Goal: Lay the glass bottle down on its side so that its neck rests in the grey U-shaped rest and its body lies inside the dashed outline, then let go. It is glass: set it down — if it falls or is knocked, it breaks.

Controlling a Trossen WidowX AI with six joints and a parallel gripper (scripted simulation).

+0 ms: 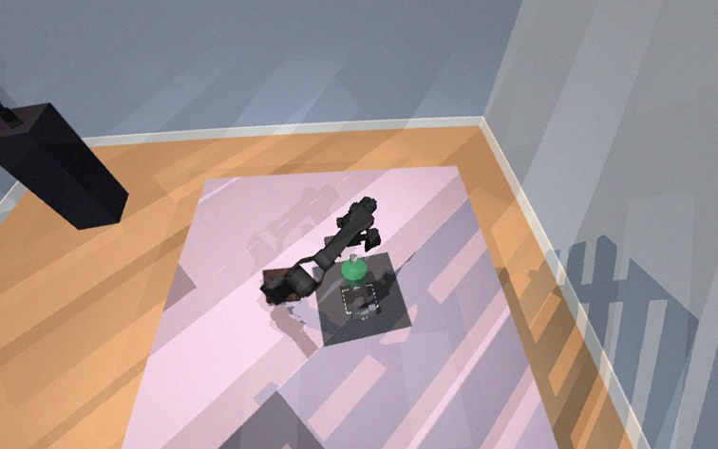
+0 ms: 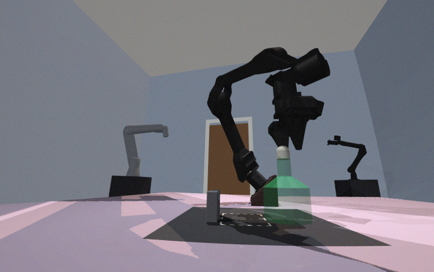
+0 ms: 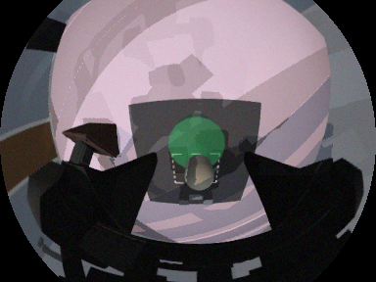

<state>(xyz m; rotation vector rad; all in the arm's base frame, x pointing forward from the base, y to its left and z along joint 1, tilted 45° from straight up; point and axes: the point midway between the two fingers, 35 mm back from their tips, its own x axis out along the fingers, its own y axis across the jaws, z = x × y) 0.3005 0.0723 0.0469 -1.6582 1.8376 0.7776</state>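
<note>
Overhead, wide-open tool [image 2: 294, 148] [image 3: 202, 157] pointing down, upright green bottle [image 1: 354, 268] [image 2: 287, 200] [image 3: 197, 139] below, grey rest [image 2: 212, 206] beside dashed outline [image 1: 342, 299] [image 2: 246, 225] [image 3: 173, 168].

Behind my worktop I see a brown door [image 2: 228, 160] and a pale grey arm [image 2: 130, 144] on a black pedestal [image 2: 130, 186].
</note>
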